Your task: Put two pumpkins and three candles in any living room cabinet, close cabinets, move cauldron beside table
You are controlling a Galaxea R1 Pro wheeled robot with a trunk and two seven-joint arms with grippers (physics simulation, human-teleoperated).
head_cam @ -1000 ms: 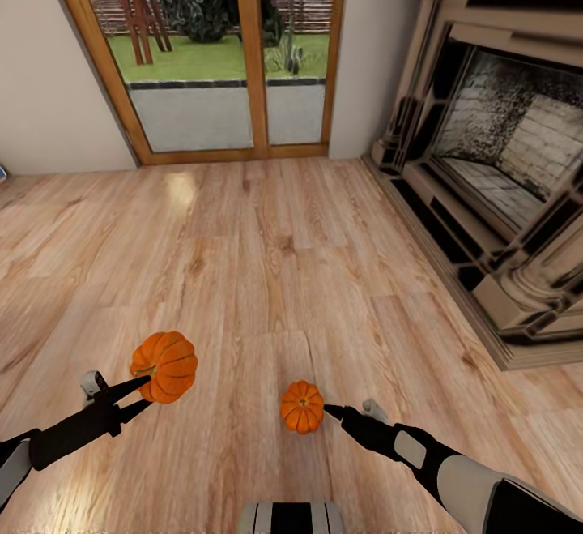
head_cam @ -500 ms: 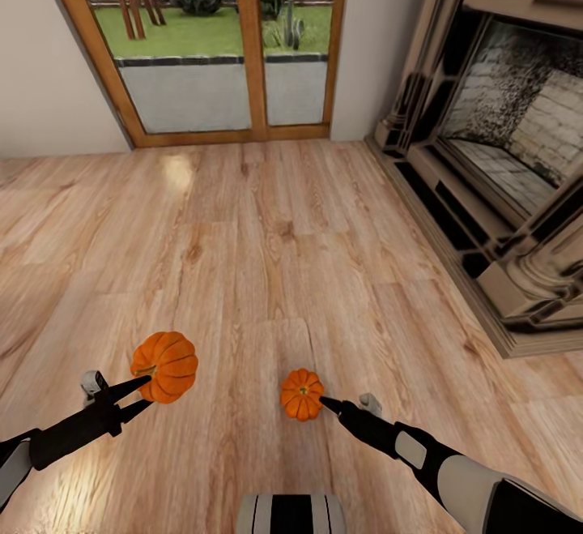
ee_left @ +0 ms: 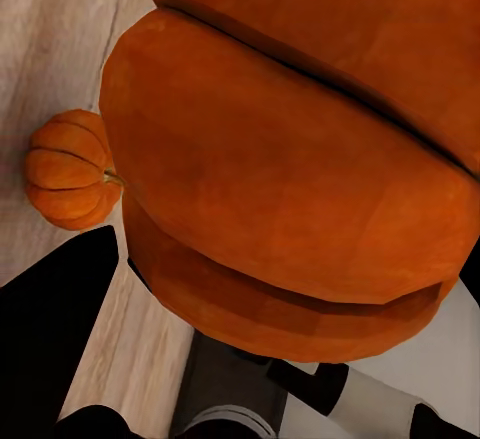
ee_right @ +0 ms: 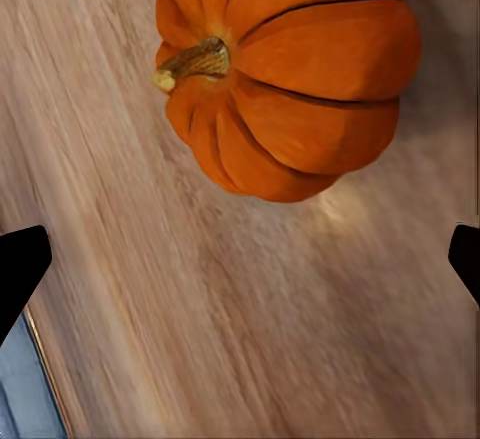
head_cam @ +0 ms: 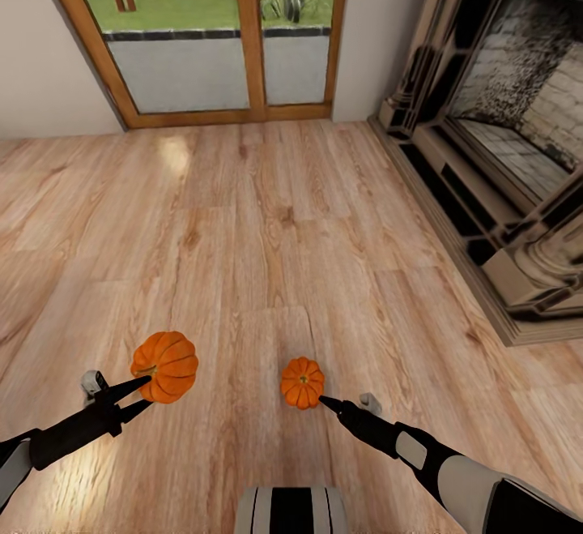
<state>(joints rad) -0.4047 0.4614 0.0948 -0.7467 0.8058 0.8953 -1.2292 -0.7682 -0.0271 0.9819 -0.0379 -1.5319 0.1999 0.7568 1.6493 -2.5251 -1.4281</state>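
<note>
The left gripper (head_cam: 146,385) is clenched on the larger ribbed bright-orange pumpkin (head_cam: 165,366), its two black fingers (head_cam: 123,392) pressing the lower side of the fruit and holding it above the floor; in the left wrist view this pumpkin (ee_left: 290,169) looms close, its broad smooth lobes parted by deep dark grooves. To the right, just ahead of the right gripper (head_cam: 325,401), the smaller ribbed bright-orange pumpkin (head_cam: 302,382) appears to rest on the boards with its short tan stem (ee_right: 195,62) turned sideways; the right gripper's black fingertips (ee_right: 20,264) stand spread wide apart, released and grasping nothing, with the pumpkin (ee_right: 290,79) beyond them. The smaller pumpkin (ee_left: 70,169) also shows past the larger one from the left wrist. Beneath both lies the light-brown wood plank floor (head_cam: 267,218), glossy and strongly grained; at the far left stand the wood-framed glass doors (head_cam: 202,48) in a pale wall (head_cam: 40,72), opening on a lawn; along the right runs the beige carved stone fireplace (head_cam: 518,194) with its dark brick-lined hearth.
</note>
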